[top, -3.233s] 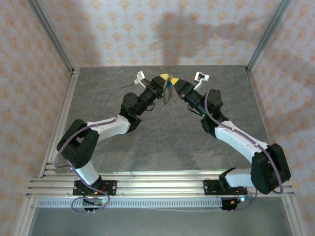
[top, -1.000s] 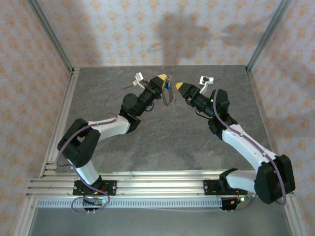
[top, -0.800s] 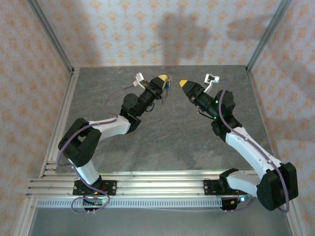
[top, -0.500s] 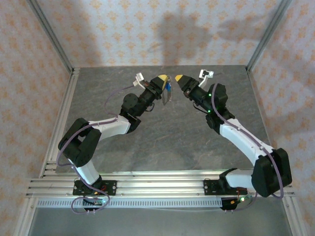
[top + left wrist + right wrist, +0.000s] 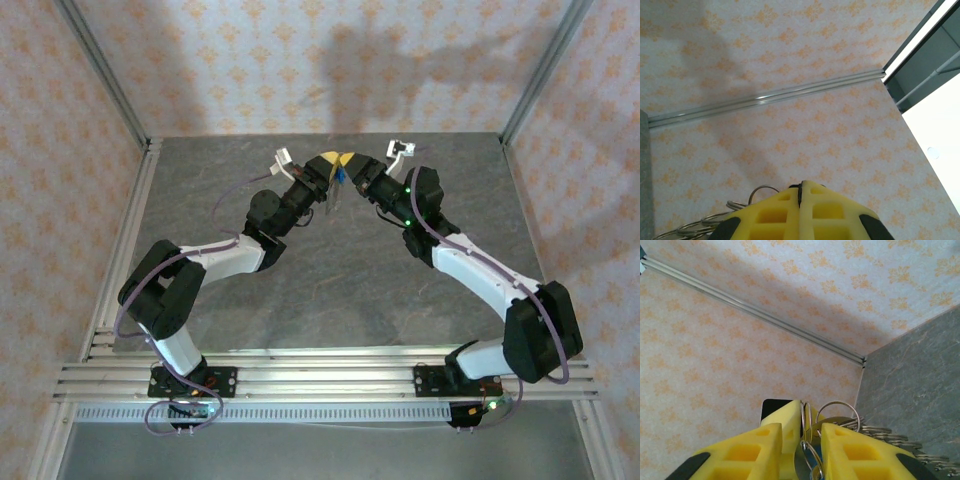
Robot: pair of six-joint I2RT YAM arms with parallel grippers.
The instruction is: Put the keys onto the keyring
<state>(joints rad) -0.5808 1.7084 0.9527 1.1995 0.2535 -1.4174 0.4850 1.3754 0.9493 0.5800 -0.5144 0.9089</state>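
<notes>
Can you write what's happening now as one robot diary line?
left gripper: shut on keyring | right gripper: open around keyring | key: blue, beside both gripper tips

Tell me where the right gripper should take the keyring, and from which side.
Probably the round wire loops of the keyring sticking out beside the left gripper's shut tips. Come in opposite that gripper, the right gripper closing across the loops' flat faces: thin wire offers nothing edge-on.

Left hand clamped, right hand ajar.

Grey, perhaps stone-patterned tabletop; floral-patterned walls; metal rails along the near edge.
</notes>
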